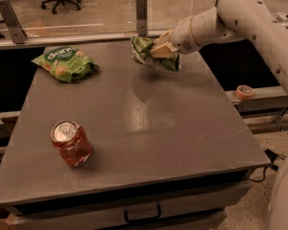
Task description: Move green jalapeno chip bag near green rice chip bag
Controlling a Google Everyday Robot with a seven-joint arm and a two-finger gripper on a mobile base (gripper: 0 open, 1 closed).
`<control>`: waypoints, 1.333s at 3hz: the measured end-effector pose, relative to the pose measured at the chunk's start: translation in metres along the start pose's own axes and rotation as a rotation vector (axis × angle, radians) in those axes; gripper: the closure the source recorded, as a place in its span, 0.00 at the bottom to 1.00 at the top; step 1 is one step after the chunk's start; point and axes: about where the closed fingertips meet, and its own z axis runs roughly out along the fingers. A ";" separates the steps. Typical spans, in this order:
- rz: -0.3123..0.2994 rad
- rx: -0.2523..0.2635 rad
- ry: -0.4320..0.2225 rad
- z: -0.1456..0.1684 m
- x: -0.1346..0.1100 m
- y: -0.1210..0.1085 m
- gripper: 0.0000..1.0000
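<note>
The green jalapeno chip bag (146,53), dark olive-green and crinkly, hangs in the air above the far middle of the grey table (182,128). My gripper (159,50) is shut on it, reaching in from the right on the white arm. The green rice chip bag (65,62), bright green with a dark round logo, lies at the table's far left, well to the left of the held bag.
A red soda can (70,143) stands upright at the front left of the table. A metal rail with posts (141,12) runs behind the table. A tape roll (244,91) sits on a ledge to the right.
</note>
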 end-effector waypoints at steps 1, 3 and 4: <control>-0.029 -0.063 -0.047 0.044 -0.024 0.018 0.82; -0.017 -0.152 -0.117 0.088 -0.052 0.051 0.35; -0.008 -0.173 -0.131 0.099 -0.059 0.062 0.12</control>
